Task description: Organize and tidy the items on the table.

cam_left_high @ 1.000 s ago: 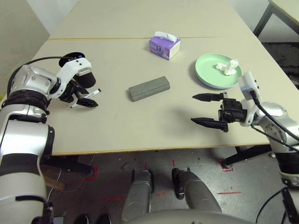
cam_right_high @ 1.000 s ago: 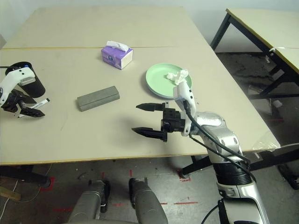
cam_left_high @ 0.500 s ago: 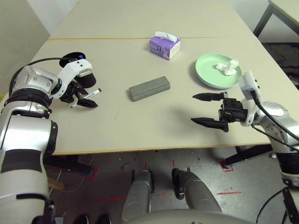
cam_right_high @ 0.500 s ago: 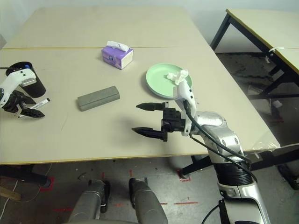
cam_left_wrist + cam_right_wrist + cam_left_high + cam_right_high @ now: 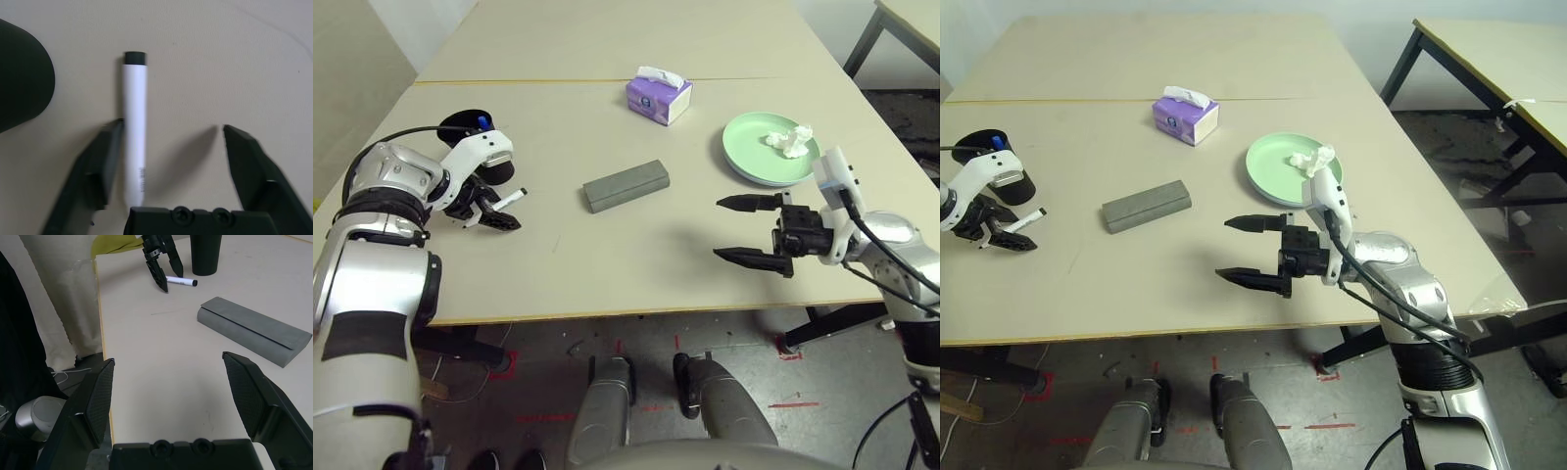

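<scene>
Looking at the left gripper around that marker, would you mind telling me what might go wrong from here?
The black-capped marker lies off-centre between the left gripper fingers, against one finger, with a wide gap to the other; closing may roll or skew it rather than pinch it squarely.

The black cup stands close beside the marker, with a blue-capped marker in it; a lift or swing of the left gripper toward it might knock it over.

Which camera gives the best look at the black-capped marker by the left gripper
The left wrist view: the black-capped marker lies flat on the table, close up, between the left gripper's open fingers, against one of them. Both eye views show it small, beside the black cup. The right wrist view shows it far off.
</scene>
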You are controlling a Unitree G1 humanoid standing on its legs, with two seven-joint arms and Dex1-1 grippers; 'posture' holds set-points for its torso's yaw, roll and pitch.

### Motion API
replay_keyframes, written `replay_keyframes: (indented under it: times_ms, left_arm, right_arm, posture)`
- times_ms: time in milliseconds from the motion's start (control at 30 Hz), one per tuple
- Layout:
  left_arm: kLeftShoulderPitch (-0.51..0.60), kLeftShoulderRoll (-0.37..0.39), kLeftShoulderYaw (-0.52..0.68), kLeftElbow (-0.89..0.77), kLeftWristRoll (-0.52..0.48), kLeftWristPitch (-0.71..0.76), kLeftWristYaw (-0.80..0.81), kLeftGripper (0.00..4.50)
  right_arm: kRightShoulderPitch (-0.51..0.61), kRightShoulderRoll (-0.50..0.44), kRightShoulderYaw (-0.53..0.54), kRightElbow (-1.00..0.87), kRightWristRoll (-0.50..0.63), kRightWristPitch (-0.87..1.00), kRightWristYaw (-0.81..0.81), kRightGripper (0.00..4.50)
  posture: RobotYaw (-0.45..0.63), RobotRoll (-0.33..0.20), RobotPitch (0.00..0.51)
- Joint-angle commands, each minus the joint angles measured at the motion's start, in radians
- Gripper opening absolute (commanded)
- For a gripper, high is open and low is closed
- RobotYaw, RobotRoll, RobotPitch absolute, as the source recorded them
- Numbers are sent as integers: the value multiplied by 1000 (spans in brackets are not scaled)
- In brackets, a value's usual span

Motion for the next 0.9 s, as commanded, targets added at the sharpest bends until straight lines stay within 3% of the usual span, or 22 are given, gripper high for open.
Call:
replay_keyframes:
  times_ms: [33, 267, 700, 800, 900]
  left_arm:
    - [2, -1, 12, 15, 5, -6, -4, 2827]
    - [3, 7, 26, 15, 1, -6, -2, 361]
    - [8, 10, 40, 11, -5, -3, -39, 268]
    - [-22, 5, 83, 2, -48, 17, -81, 268]
    - [-93, -5, 177, -23, -157, 96, -186, 268]
  right_arm:
    - [-12, -4, 7, -24, 2, 9, -4, 4500]
    - [-24, -4, 7, -23, 0, 8, -7, 4500]
    - [-18, -7, 14, -20, -8, 2, -1, 4500]
    - [-15, -9, 13, -21, -8, 2, 1, 4500]
    - [-11, -8, 9, -20, -6, 3, -1, 4500]
  posture:
    - [-106, 0, 167]
    - [-108, 0, 165]
    - [-105, 0, 164]
    - [-104, 0, 163]
    - [-100, 0, 162]
